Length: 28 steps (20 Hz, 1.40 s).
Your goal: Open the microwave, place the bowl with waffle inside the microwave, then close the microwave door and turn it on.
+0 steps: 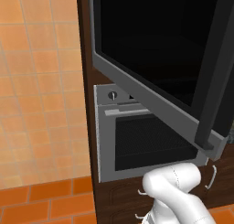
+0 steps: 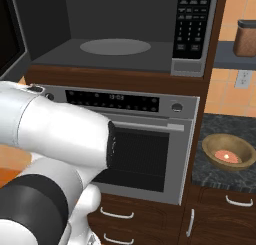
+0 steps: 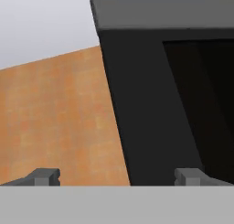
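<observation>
While the gripper (image 3: 117,177) stands wide apart with nothing between its tips, the door (image 3: 151,104) rises just ahead of it in the hand view, its grey edge running from 12 toward 6 o'clock and black glass at 3 o'clock. In the left base view the door (image 1: 160,49) hangs swung out, its dark handle (image 1: 215,77) at 3 o'clock. The right base view shows the microwave (image 2: 120,34) open at 12 o'clock, with a dark interior, a round turntable (image 2: 115,46) and a keypad (image 2: 192,21) at 1 o'clock. The oven (image 2: 145,144) sits right below. The bowl (image 2: 228,151) with the waffle (image 2: 225,156) rests on the counter (image 2: 220,176) at 4 o'clock, well apart from the microwave; the arm (image 2: 55,134) covers 8 o'clock.
</observation>
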{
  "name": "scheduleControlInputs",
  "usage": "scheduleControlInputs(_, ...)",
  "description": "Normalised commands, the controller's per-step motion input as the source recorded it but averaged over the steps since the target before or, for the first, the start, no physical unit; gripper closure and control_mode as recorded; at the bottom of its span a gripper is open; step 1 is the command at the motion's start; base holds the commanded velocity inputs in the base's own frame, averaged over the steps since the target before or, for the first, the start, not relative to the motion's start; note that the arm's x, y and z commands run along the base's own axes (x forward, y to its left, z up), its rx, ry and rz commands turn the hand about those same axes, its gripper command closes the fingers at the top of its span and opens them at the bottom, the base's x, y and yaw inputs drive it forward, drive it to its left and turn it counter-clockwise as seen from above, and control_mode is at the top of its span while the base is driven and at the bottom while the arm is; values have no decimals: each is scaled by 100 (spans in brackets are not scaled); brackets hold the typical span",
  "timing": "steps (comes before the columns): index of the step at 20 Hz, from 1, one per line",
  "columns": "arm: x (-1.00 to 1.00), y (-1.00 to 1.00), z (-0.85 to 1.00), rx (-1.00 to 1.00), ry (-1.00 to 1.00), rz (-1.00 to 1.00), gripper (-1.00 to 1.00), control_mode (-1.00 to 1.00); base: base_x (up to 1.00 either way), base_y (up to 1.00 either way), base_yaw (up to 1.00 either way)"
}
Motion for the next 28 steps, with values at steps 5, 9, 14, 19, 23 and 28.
scheduleControlInputs(5,47,22,-10,-1,7,1,-100,-100,0,0,0)
scheduleControlInputs(9,79,67,-45,-9,19,0,-100,-100,0,0,0)
scheduleControlInputs(14,62,98,-25,-11,10,0,-100,-100,0,0,0)
scheduleControlInputs(19,19,100,-1,-8,9,0,-100,-100,0,0,0)
scheduleControlInputs(23,6,92,0,-5,7,0,-100,-100,0,0,0)
scheduleControlInputs(28,12,70,0,-5,0,-1,-100,-100,0,0,0)
